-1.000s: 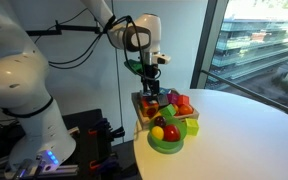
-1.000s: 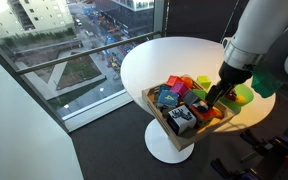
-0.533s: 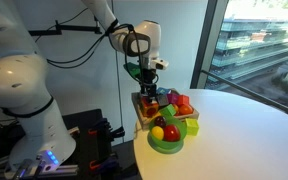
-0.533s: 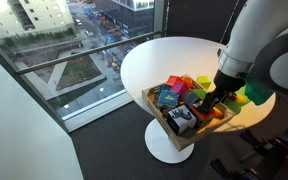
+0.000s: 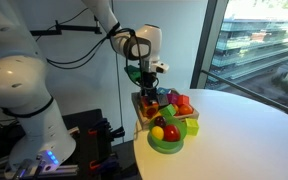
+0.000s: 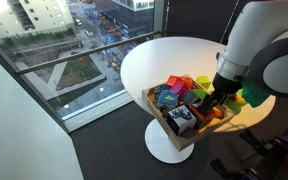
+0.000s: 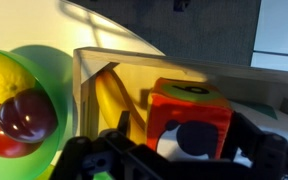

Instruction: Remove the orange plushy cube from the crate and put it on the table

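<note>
Fingers (image 7: 269,152) spread wide in wrist view, flanking small soft orange plush cube (image 7: 189,118) inside shallow light-wood slatted crate (image 7: 84,90), beside yellow banana (image 7: 108,100). In an exterior view, crate (image 5: 141,108) sits on round white counter (image 5: 244,125), just beside round green bowl (image 5: 166,140). In an exterior view, fingers sit low inside crate (image 6: 162,122).

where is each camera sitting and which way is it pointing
Exterior view: above table height, beside the robot base, facing crate and window; base, arm, gripper show.
Exterior view: high up, looking down on table and crate; arm shows.
Wrist view: over the crate, facing the orange plushy cube; fingers show.
All share crate and green bowl.
</note>
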Controlling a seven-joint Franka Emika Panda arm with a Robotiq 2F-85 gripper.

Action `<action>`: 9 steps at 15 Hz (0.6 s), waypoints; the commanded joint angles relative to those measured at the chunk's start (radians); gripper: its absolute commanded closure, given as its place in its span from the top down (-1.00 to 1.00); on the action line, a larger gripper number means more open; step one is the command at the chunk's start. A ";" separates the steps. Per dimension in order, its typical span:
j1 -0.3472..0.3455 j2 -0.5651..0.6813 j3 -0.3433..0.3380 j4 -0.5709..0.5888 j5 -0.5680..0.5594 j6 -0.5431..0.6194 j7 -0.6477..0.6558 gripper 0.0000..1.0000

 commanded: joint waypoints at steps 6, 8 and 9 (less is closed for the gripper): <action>0.009 0.002 -0.009 -0.003 0.013 0.007 -0.014 1.00; 0.009 0.006 -0.011 -0.006 0.034 0.018 -0.027 1.00; 0.009 0.008 -0.012 -0.007 0.043 0.024 -0.031 1.00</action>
